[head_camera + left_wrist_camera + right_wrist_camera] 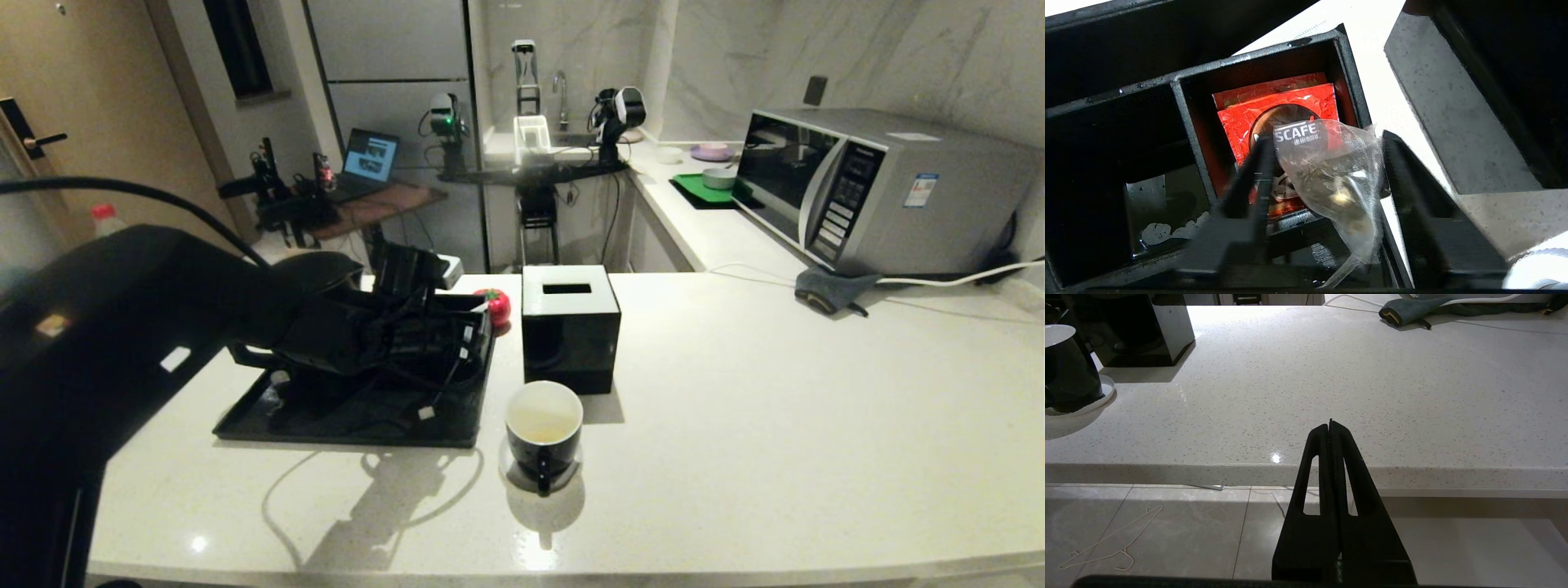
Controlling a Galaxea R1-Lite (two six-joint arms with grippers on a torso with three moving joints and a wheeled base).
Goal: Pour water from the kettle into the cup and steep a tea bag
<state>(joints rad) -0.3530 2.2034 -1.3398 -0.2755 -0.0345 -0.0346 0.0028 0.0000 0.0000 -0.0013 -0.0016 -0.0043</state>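
A pale speckled stone surface (pixel 735 408) is being lit from overhead, with glare spots showing near its front edge. Marble-veined wall (pixel 898 57) is seen behind a silver microwave (pixel 882 192) standing at the far right. A grey cloth (pixel 829 290) is lying beside the microwave's white cable (pixel 963 278). A sink tap (pixel 561 90) is visible at the back, near a green tray (pixel 694 189). A laptop (pixel 369 159) is glowing on a small wooden table (pixel 384 204). A brown door (pixel 73 98) is standing at left. Grey floor tiles (pixel 1167 535) are showing below the edge, a wire hanger (pixel 1110 539) lying on them.

Head view high over counter (pixel 735 392); wrist views close, low.
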